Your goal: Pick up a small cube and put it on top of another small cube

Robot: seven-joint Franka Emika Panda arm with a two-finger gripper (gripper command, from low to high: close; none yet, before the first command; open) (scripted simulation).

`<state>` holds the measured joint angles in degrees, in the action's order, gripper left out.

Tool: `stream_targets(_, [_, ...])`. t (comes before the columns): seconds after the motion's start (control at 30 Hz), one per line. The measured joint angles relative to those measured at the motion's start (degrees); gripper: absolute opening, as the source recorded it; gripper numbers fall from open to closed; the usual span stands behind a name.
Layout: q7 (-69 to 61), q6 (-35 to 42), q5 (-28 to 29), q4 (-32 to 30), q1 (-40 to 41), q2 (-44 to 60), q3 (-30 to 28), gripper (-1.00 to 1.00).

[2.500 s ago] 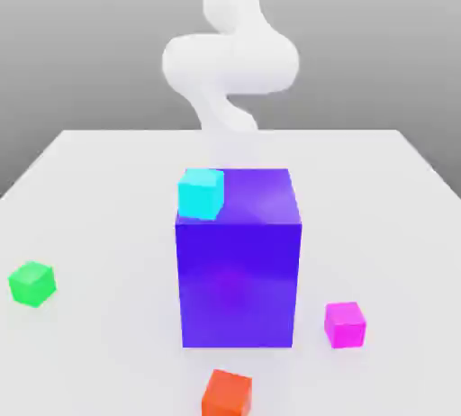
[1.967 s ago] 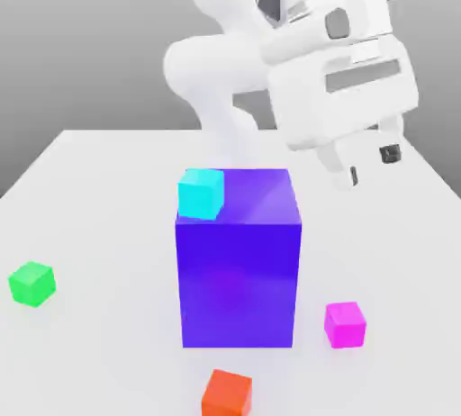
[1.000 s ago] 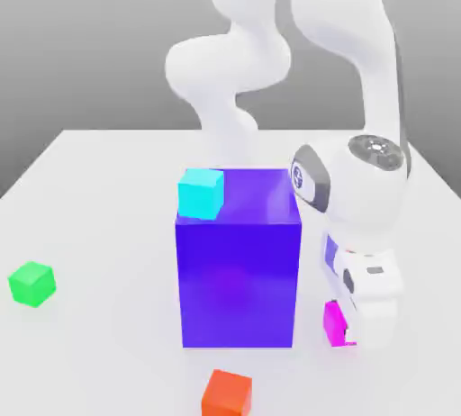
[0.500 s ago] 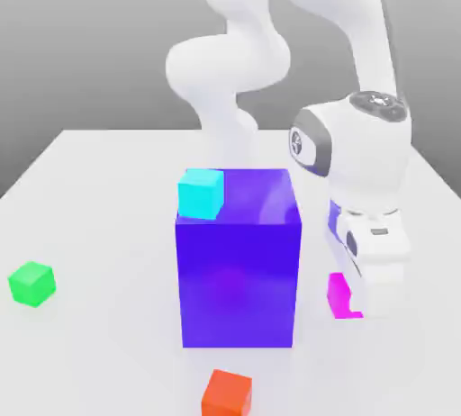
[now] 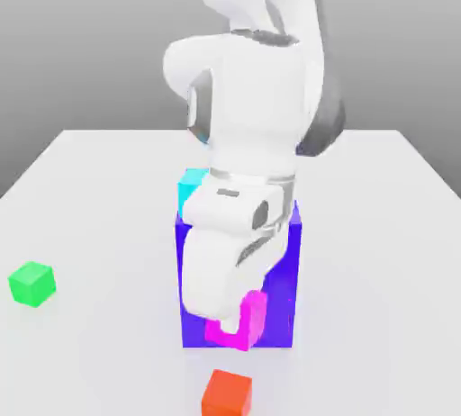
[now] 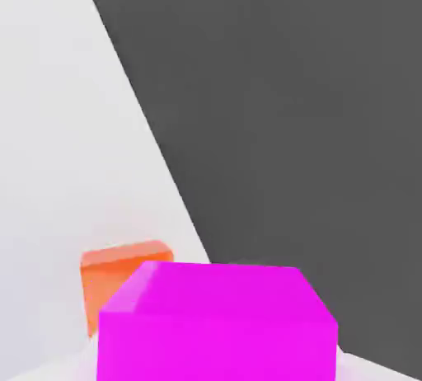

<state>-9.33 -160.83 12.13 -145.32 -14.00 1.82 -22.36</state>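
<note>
Clearly the gripper (image 5: 236, 329) was shut tight on the pink cube (image 5: 243, 324), holding it clear of the table (image 5: 108, 189), in front of the big blue block (image 5: 286, 270) as seen in the exterior view. In the hand view the pink cube (image 6: 216, 322) sat right at the cam, w/ the orange cube (image 6: 124, 276) on the white surface beyond it. The relation that mattered: the green cube (image 5: 32, 283) sat well off toward the exterior view's left, on the table, w/ open surface between it and the held cube. So the carry probably had to run sideways to that left, approx. across the front of the blue block, then line up directly over the green cube before lowering. The orange cube (image 5: 226, 393) lay nearer the cam than the gripper, likely off that path. The cyan cube (image 5: 189, 187) sat up on the blue block, partly hidden by the arm, no obstacle either. Both small cubes look about the same size, so alignment prob. needs to be close or the pink one may tip off.
</note>
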Motion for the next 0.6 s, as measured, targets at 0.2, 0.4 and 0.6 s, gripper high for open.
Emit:
stream_targets(0.2, [-3.12, 3.24, -1.68, 0.35, 12.72, -0.78, -5.71, -1.0])
stream_targets(0.4, [-8.64, 6.23, -5.05, -1.81, 25.33, -1.31, -8.72, -1.0])
stream_targets(0.6, [-16.36, 8.97, -9.67, -5.21, 35.21, -1.69, -10.42, -1.0])
